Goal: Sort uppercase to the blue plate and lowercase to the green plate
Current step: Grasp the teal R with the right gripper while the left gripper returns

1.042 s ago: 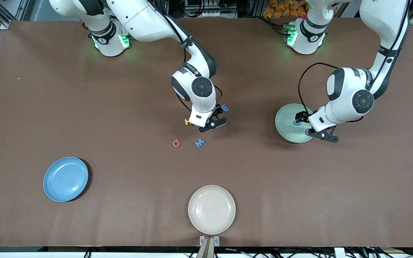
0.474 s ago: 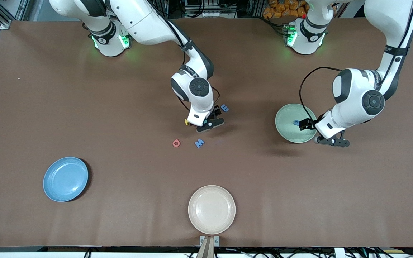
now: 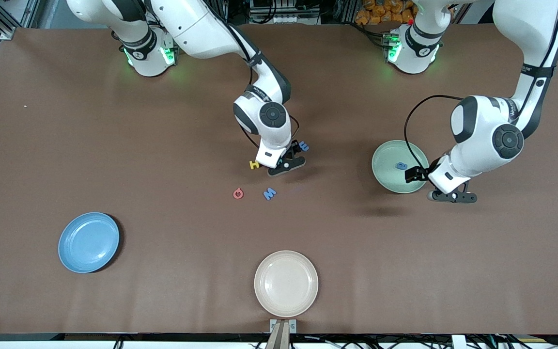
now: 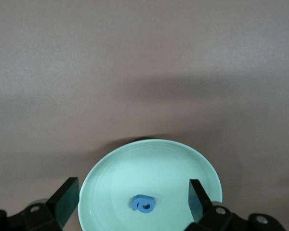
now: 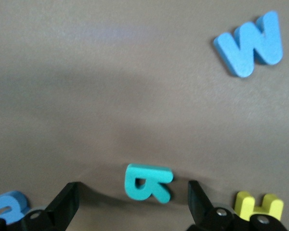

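Note:
My right gripper (image 3: 283, 163) (image 5: 132, 199) hangs open and low over the table, its fingers on either side of the teal R (image 5: 148, 183) without touching it. The yellow H (image 3: 254, 165) (image 5: 258, 206) lies beside it. The blue three-pronged letter (image 3: 303, 146) (image 5: 7, 204) lies toward the left arm's end. Nearer the camera lie the blue M (image 3: 270, 194) (image 5: 250, 45) and the red ring letter (image 3: 238, 194). The green plate (image 3: 389, 180) (image 4: 115, 183) holds the rounded blue a (image 3: 400, 166) (image 4: 144, 203). My left gripper (image 3: 441, 190) (image 4: 133, 193) is open and empty over the plate's rim. The blue plate (image 3: 88, 242) holds nothing.
A cream-white plate (image 3: 286, 283) sits near the table's front edge, in the middle. The blue plate lies toward the right arm's end, nearer the camera than the letters. Bare brown table lies between the plates.
My left gripper has drawn back from above the green plate toward its rim, and the blue a stays in the plate. My right gripper shifted slightly above the R, uncovering more of the yellow H.

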